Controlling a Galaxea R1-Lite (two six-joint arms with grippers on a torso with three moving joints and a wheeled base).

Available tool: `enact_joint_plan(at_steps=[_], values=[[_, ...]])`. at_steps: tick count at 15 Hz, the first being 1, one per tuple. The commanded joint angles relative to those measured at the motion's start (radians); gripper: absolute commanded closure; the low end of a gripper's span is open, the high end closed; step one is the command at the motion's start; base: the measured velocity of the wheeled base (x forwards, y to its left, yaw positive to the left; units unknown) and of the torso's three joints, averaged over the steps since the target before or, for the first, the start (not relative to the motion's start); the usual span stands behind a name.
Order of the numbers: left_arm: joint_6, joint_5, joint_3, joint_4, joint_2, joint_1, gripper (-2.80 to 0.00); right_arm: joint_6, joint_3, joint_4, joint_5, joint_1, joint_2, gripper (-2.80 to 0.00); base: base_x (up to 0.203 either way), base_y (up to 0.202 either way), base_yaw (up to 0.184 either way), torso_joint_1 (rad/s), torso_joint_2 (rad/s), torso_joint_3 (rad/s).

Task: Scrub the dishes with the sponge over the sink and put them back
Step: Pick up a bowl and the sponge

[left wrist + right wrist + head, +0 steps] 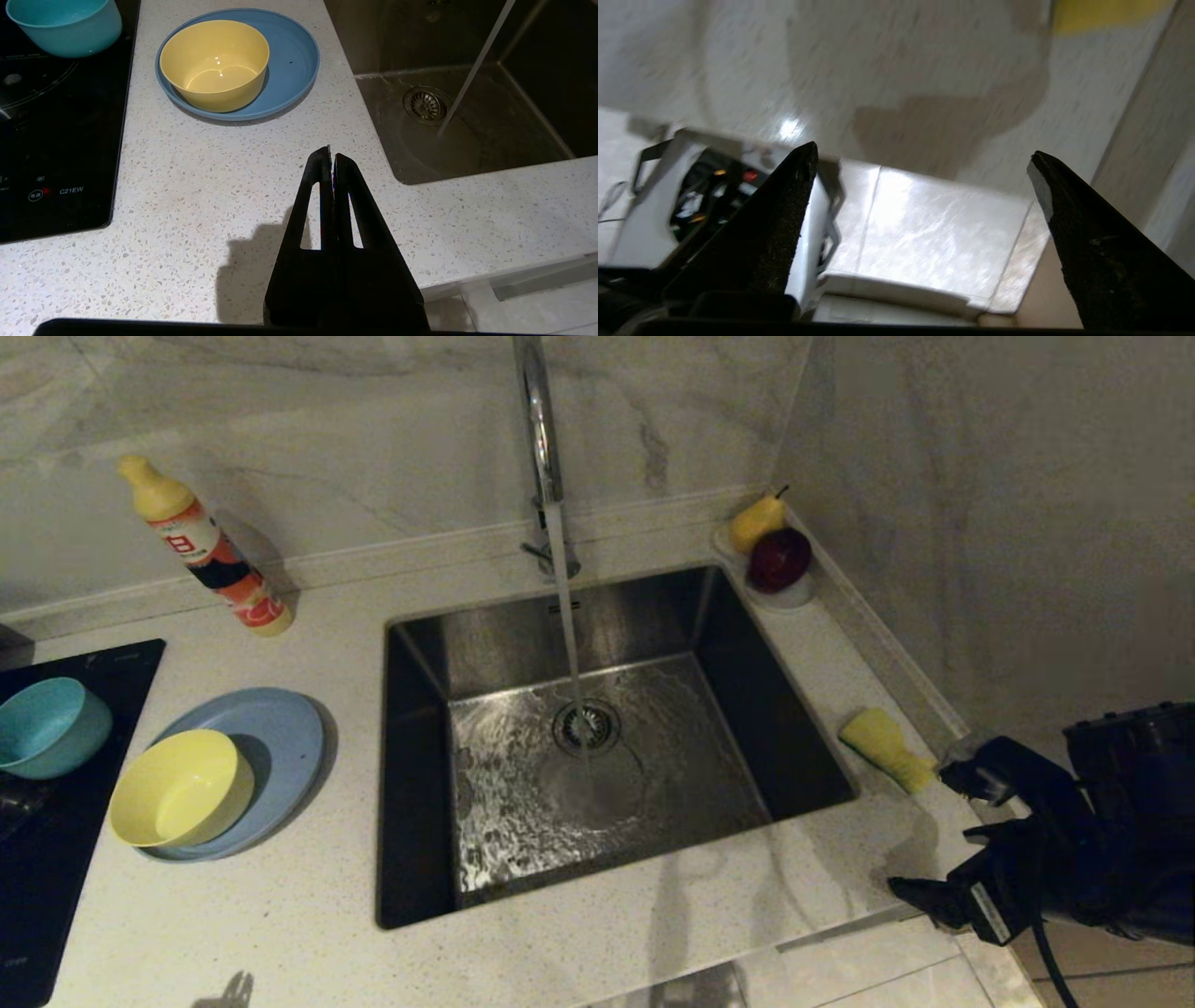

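Sponge not yet picked up; right gripper spread wide and empty.

The right gripper's black fingers are held fully parted with nothing between them, near the counter's front right corner, presumably readied for the squashed yellow sponge, which is left on the speckled white counter just right of the square stainless-steel sink, where water is running. The left gripper is kept clenched and empty over the counter. The pale yellow round bowl is seated on the flat light-blue plate; the teal-blue bowl is set on the black hob.

Bowl on plate left of sink; sponge right, perhaps touching its rim.
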Motion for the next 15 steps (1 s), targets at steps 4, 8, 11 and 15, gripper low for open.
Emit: enact_joint_plan(at_steps=[4,8,11,15], values=[[0.000,0.001,0.040,-0.001,0.002,0.000,0.00,-0.090,-0.026,-0.046,0.001,-0.081,0.075,-2.80,0.000,0.000,0.000,0.000,0.00,0.000],[0.000,0.001,0.040,-0.001,0.002,0.000,0.00,-0.103,-0.069,-0.047,0.012,-0.096,0.103,-2.80,0.000,0.000,0.000,0.000,0.00,0.000],[0.000,0.001,0.040,-0.001,0.002,0.000,0.00,-0.100,-0.086,-0.048,0.015,-0.096,0.128,-2.80,0.000,0.000,0.000,0.000,0.00,0.000],[0.000,0.001,0.040,-0.001,0.002,0.000,0.00,-0.101,-0.105,-0.048,0.019,-0.096,0.146,-2.80,0.000,0.000,0.000,0.000,0.00,0.000]])
